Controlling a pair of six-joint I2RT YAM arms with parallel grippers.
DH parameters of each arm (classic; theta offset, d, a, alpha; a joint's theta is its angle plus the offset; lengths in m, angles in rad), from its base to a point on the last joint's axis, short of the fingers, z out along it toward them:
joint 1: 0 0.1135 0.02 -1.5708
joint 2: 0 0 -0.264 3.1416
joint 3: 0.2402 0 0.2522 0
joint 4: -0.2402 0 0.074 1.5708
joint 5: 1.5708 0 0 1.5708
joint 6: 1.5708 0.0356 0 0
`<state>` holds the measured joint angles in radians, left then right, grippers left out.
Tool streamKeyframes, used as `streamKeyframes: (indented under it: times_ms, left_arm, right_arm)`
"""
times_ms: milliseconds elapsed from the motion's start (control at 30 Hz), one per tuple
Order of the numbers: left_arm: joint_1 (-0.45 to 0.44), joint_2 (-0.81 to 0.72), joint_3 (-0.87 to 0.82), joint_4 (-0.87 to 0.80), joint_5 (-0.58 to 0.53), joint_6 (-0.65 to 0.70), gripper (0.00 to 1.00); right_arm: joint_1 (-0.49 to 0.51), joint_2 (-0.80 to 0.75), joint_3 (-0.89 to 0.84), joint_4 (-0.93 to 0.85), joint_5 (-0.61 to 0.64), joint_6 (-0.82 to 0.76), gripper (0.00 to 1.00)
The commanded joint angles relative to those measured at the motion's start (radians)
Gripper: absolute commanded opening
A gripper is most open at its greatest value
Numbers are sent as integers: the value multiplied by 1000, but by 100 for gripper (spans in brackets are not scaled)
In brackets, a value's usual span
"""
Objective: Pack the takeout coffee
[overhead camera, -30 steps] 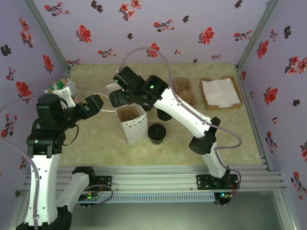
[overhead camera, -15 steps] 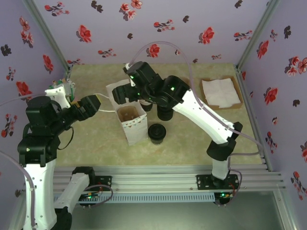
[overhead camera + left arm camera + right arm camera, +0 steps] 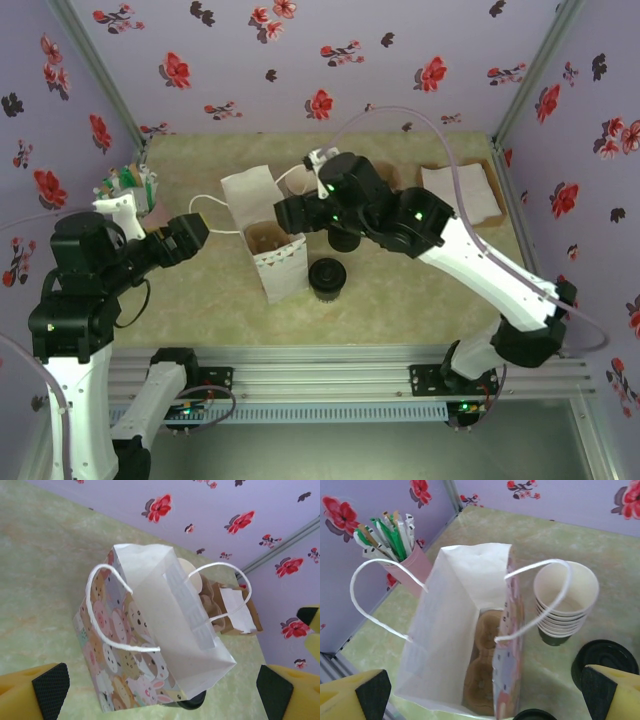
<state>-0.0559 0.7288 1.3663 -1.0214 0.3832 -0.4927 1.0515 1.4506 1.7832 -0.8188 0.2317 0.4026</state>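
The takeout coffee [image 3: 606, 659] is a black-lidded cup standing right of the bag, partly behind my right finger; from above, the takeout coffee [image 3: 345, 243] peeks out under the right arm. The white paper bag [image 3: 268, 250] stands open with a brown cup carrier [image 3: 485, 680] lying in its bottom. My right gripper [image 3: 288, 213] hovers open just right of the bag's mouth, and the right gripper [image 3: 485, 692] holds nothing. My left gripper [image 3: 190, 232] is open, a short way left of the bag [image 3: 150, 630], and the left gripper [image 3: 162, 690] is empty.
A stack of cream-rimmed cups [image 3: 566, 600] stands beside the bag. A squat black lid stack [image 3: 328, 278] sits in front of it. A pink holder of straws [image 3: 130, 188] is at the far left, a cardboard tray of napkins [image 3: 460, 195] at the back right.
My right gripper has drawn back to the right from above the bag and its jaws have spread wider. The left gripper has pulled slightly back to the left.
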Motion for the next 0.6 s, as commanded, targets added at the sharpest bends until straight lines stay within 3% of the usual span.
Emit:
streamKeyframes:
  times_ms: [0,300,567]
  left_arm:
    - [7,-15,6,-61,-4,27,99]
    - [7,-49,-66,-142,3,17,99]
    - [8,-93,-142,-174,18,-5,99]
  right_arm:
    - [-5,-104,-105,73,88,25,99]
    - [-4,-312,-373,54,198,100,99]
    - [-5,-415,-508,-36,316,209,99]
